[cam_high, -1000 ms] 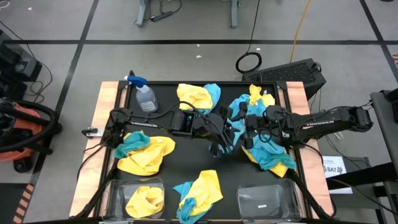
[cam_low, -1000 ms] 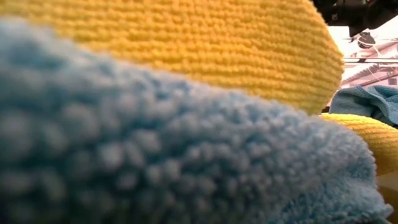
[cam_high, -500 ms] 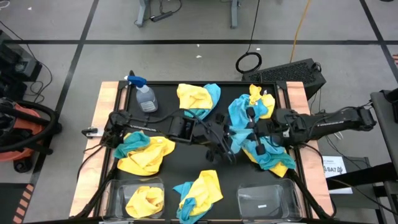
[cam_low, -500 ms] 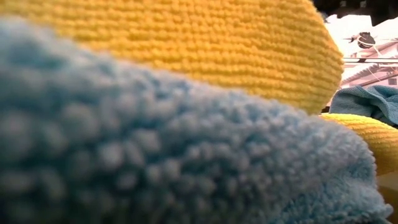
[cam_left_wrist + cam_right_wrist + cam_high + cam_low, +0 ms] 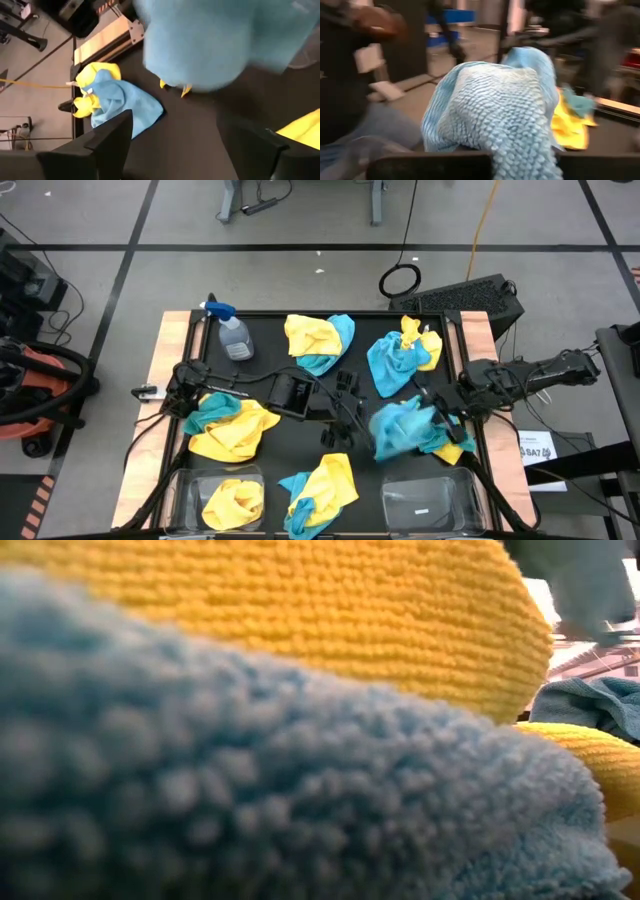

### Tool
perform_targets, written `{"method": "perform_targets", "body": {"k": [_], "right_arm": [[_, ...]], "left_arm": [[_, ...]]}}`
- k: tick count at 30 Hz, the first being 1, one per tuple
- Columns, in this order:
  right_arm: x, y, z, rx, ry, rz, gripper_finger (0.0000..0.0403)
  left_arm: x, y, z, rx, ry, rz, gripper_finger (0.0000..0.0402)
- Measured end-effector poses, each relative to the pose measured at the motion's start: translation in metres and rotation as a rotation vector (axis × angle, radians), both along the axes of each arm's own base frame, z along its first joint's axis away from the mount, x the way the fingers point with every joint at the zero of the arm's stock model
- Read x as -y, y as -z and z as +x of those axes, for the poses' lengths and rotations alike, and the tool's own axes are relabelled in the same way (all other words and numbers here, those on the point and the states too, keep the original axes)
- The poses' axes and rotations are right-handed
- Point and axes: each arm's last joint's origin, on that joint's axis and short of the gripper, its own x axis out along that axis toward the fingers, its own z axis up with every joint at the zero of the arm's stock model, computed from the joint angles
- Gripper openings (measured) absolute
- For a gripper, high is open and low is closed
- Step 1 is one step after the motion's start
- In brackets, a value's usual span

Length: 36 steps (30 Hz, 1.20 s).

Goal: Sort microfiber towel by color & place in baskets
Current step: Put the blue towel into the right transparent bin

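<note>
A turquoise blue towel [image 5: 400,430] hangs bunched in my right gripper [image 5: 432,413], which is shut on it over the mat's right half, above a blue and yellow pile [image 5: 447,444]. My left gripper [image 5: 338,423] stands open at mid-table, just left of that towel, with nothing between its fingers [image 5: 112,132]. Two clear baskets stand at the near edge. The left basket [image 5: 190,485] holds a yellow towel [image 5: 232,502]. The right basket [image 5: 462,488] shows only its white label. My right gripper holds the blue towel from the table's right side, fingers about level. The towel's own bulk [image 5: 495,115] billows over the fingers and hides which part they have. It hangs bunched and slack, lifted clear of the mat [image 5: 585,585].
More mixed yellow and blue towels lie at far centre [image 5: 318,340], far right [image 5: 402,355], left [image 5: 232,425] and near centre [image 5: 322,488]. A clear spray bottle [image 5: 232,335] stands at the far left. Towels right at the lens fill the low view.
The grippers met at the blue towel in mid-table. My left gripper has let go of it and drawn back toward the table's left and near edge. My right gripper has carried the towel toward the right edge, holding it up over the pile.
</note>
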Motion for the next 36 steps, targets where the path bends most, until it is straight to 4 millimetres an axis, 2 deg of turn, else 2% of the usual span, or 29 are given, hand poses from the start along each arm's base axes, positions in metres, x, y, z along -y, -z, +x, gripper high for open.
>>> {"method": "perform_targets", "body": {"k": [6,19,26,36], "right_arm": [[-0.009,0.001,-0.013,-0.049,-0.179,0.037,0.0001],[-0.030,0.009,-0.024,-0.196,-0.380,0.080,0.0000],[-0.048,0.016,-0.020,-0.249,-0.469,0.041,0.0000],[-0.075,0.040,-0.007,-0.366,-0.528,-0.081,0.0000]], "left_arm": [[-0.002,0.003,-0.003,-0.042,-0.037,-0.025,0.0294],[-0.003,0.006,-0.006,-0.074,-0.057,-0.035,0.0294],[-0.005,0.006,-0.005,-0.070,-0.078,-0.051,0.0294],[-0.011,0.006,-0.004,-0.068,-0.112,-0.071,0.0294]]}}
